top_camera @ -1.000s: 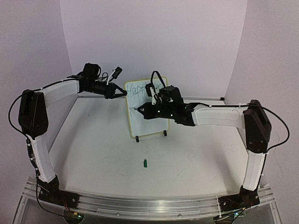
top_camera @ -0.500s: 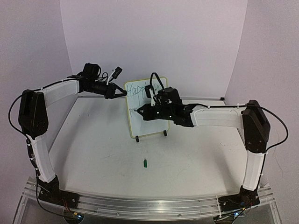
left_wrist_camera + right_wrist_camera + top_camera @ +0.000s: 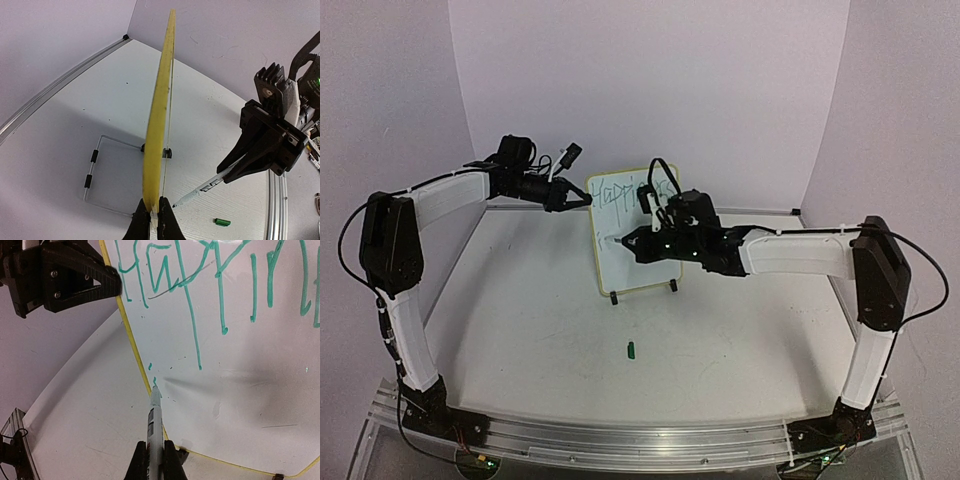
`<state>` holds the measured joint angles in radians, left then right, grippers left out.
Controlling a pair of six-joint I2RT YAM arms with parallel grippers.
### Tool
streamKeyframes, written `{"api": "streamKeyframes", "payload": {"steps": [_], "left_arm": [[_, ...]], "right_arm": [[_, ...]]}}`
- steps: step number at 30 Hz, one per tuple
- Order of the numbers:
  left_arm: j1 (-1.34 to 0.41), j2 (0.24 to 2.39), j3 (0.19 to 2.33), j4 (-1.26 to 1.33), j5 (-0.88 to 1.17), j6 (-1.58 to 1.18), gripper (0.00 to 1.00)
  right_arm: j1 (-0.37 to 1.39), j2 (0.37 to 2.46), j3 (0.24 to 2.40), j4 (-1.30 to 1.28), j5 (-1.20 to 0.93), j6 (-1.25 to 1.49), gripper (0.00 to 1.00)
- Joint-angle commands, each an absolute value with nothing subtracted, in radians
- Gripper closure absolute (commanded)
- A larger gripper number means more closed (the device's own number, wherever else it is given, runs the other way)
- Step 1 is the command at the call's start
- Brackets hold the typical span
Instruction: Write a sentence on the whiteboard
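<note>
Top view: propping the whiteboard [image 3: 620, 268] upright on a wire stand [image 3: 642, 289] at the table's [image 3: 520, 330] far middle. Pinching its upper left corner with the left gripper [image 3: 582, 201]. Clamping a pen [image 3: 619, 240] in the right gripper [image 3: 636, 241] below the sentence [image 3: 623, 190]. Leaving a green cap [image 3: 631, 349] lying nearer the bases.

Left wrist: nipping the yellow rim edge-on between jaws pressed onto it.

Right wrist: squeezing the pen barrel between the jaws. Holding its tip at the board's face beside the left rim, under the green letters; contact impossible to tell.
</note>
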<state>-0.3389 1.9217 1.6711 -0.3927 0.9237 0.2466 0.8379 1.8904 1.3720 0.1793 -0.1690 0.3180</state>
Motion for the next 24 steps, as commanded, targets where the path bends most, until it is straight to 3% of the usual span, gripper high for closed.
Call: {"api": "streamKeyframes", "payload": {"steps": [1, 24], "left_arm": [[-0.355, 1.928, 1.636, -0.498, 0.891, 0.266, 1.0], [-0.359, 1.933, 1.636, -0.499, 0.89, 0.267, 1.0]], "right_arm": [[0.836, 1.874, 1.383, 0.186, -0.156, 0.306, 1.0], [0.834, 1.94, 1.442, 0.136, -0.114, 0.317, 1.0]]}}
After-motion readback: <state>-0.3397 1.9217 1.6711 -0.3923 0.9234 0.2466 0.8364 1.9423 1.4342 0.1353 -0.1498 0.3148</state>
